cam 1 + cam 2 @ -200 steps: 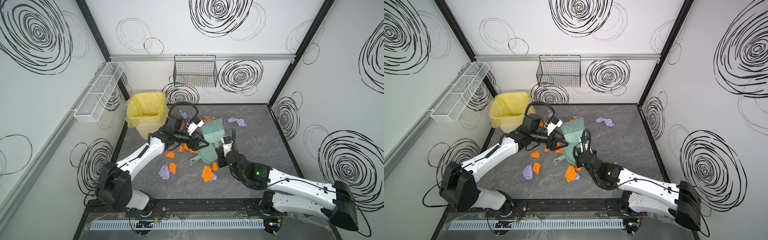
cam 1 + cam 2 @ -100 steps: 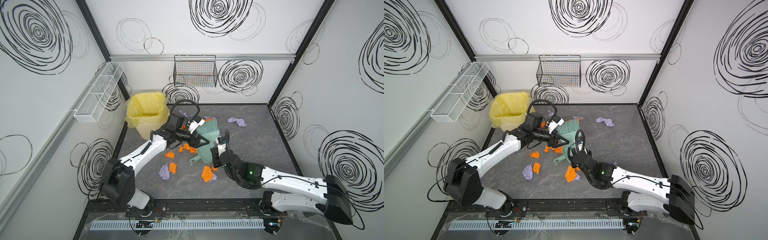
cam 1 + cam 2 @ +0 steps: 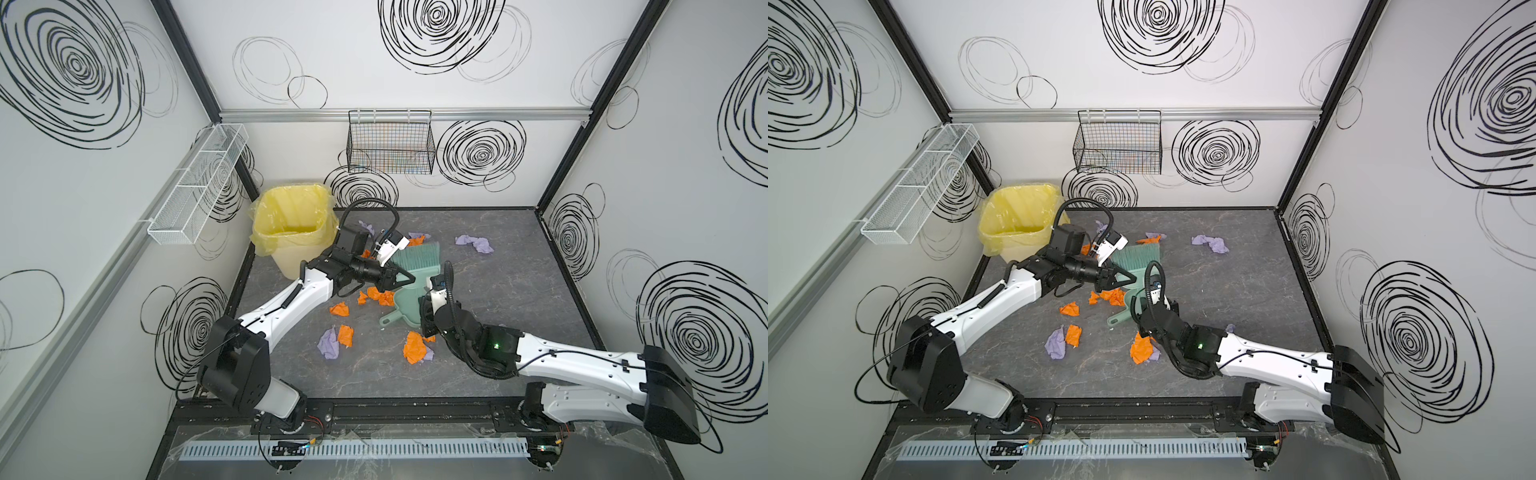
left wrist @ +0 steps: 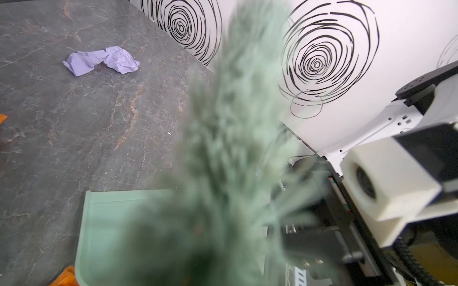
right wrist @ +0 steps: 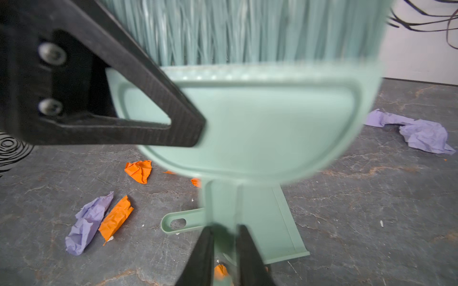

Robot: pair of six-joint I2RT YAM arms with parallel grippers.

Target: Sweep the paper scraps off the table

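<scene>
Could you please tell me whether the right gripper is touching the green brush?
Touching: the right wrist view shows the right gripper with both jaws pressed against the handle of the brush.

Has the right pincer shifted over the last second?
Yes. In a top view the right pincer, shut on the brush, has moved left, toward the yellow bin.

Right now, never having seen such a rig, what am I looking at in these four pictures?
Two white robot arms with pincer grippers work on a dark table. Two pictures look down from two overhead cameras; the other two come from cameras on the arms' wrists. Orange and purple paper scraps lie scattered on it, around a mint dustpan. A yellow-lined bin stands in the far corner. The right gripper clamps the brush by its handle; the left gripper is shut on the brush head.
</scene>
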